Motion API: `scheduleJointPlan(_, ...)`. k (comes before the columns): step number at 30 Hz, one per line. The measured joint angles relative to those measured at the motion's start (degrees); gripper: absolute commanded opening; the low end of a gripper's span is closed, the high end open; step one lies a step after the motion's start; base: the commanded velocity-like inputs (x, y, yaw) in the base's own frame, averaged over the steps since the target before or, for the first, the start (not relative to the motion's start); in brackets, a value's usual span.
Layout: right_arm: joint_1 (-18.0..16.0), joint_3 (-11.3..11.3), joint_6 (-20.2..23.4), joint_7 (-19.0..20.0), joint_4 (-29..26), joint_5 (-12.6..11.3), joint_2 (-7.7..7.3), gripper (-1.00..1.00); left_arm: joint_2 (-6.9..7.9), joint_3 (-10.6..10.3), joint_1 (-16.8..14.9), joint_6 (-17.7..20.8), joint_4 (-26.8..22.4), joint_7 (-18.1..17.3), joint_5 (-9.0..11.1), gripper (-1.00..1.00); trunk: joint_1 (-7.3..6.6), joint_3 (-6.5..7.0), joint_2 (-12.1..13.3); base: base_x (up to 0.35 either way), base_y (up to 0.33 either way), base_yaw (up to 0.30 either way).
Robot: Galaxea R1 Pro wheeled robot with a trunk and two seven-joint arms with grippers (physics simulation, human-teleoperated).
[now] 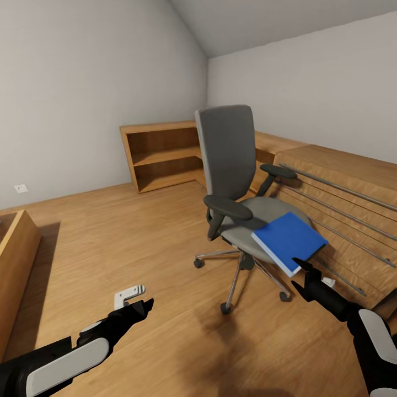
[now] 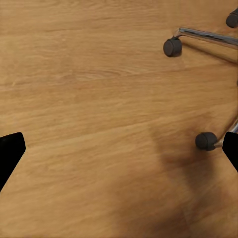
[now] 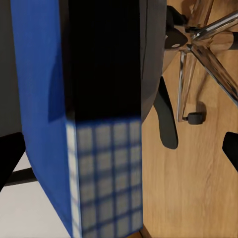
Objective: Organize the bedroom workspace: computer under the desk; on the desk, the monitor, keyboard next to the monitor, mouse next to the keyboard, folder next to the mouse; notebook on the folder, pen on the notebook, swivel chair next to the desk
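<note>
Wood plank flooring is covering the bedroom from the grey walls to the low wooden shelf unit standing in the far corner under the sloped ceiling. Along the right wall, a light wooden slanted unit is carrying several thin grey rails, and a wooden box edge is showing at the left of the head view. Near the middle of the room, the swivel chair is standing on its chrome five-star base, with its grey backrest upright and its seat turned toward the robot; casters of that base are showing on the floor in the left wrist view. On the front right part of the seat, the folder is lying flat, bright blue, with one corner hanging past the seat edge toward the right arm. In the right wrist view the folder is appearing edge-on and very close, with its pale paper edge facing the camera. Just beside the folder's near corner, the right gripper is hovering with its two black fingers spread apart, and contact with the folder cannot be confirmed. Lower left in the head view, the left gripper is hanging above bare floor, well apart from the chair, and its fingers are also standing spread with nothing between them. A small white bracket is part of the left gripper.
</note>
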Motion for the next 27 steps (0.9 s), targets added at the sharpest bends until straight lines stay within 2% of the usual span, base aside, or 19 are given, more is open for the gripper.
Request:
scheduleJointPlan(2, 0.0, 0.0, 0.0, 0.0, 0.0, 0.0, 0.01, 1.0, 0.0, 0.0, 0.0, -0.02, 0.0, 0.02, 0.0, 1.0, 0.0, 0.0, 0.0, 0.0, 0.0, 0.0)
scheduleJointPlan(8, 0.0, 0.0, 0.0, 0.0, 0.0, -0.02, 0.03, 1.0, 0.0, 0.0, 0.0, -0.06, 0.0, 0.07, -0.05, 1.0, -0.16, 1.32, 0.08, 0.0, 0.0, 0.0)
scheduleJointPlan(27, 0.0, 0.08, 0.0, 0.0, -0.02, 0.08, 0.0, 1.0, 0.0, 0.0, 0.0, 0.01, 0.0, 0.09, 0.0, 1.0, -0.15, 1.33, 0.08, 0.0, 0.0, 0.0)
